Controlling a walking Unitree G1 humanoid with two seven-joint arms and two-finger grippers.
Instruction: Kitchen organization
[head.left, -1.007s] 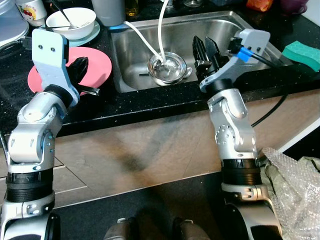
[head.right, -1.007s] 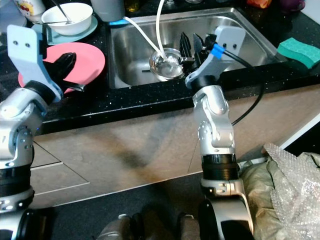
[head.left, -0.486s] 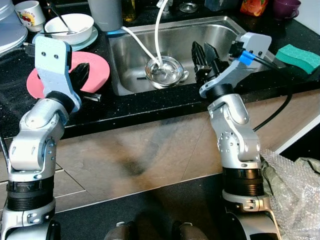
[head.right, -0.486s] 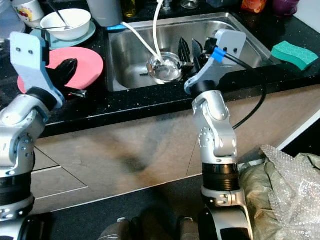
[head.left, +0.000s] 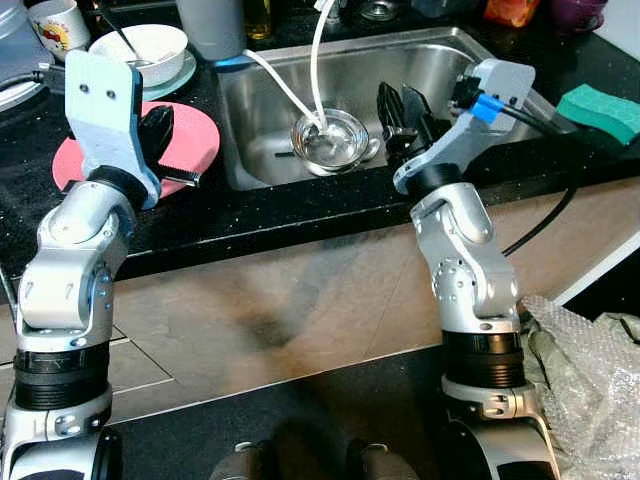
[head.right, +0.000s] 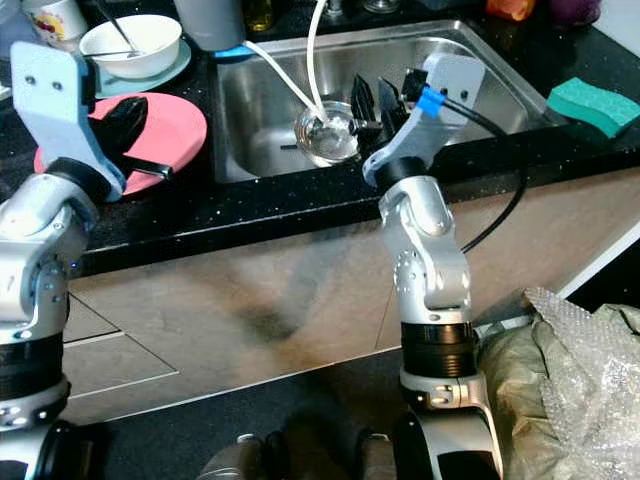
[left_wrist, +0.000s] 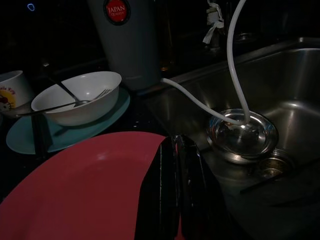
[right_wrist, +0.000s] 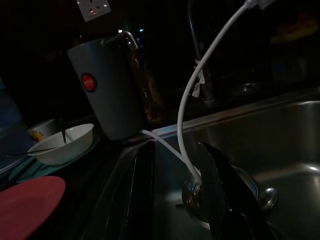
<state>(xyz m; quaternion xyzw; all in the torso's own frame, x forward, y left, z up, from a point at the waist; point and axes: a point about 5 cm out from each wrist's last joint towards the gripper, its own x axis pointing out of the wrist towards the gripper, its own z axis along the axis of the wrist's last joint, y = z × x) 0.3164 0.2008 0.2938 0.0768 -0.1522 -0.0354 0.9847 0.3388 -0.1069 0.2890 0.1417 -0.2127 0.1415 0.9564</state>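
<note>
your left pincer (head.left: 160, 125) sits closed over the pink plate (head.left: 205, 135) on the counter (head.left: 300, 205); your right pincer (head.left: 400, 105) hangs open above the sink (head.left: 250, 120).

I was looking at a home kitchen. A steel sink (head.left: 440, 60) sat in a black speckled counter (head.left: 300, 215), with a pink plate (head.left: 195, 135), white bowl (head.left: 140, 48) and green sponge (head.left: 600, 108) around it.

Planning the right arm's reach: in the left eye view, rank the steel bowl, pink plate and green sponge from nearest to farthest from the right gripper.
1. Steel bowl, in the sink just left of the right gripper.
2. Green sponge, on the counter to the right.
3. Pink plate, on the counter left of the sink, under the left gripper.
</note>
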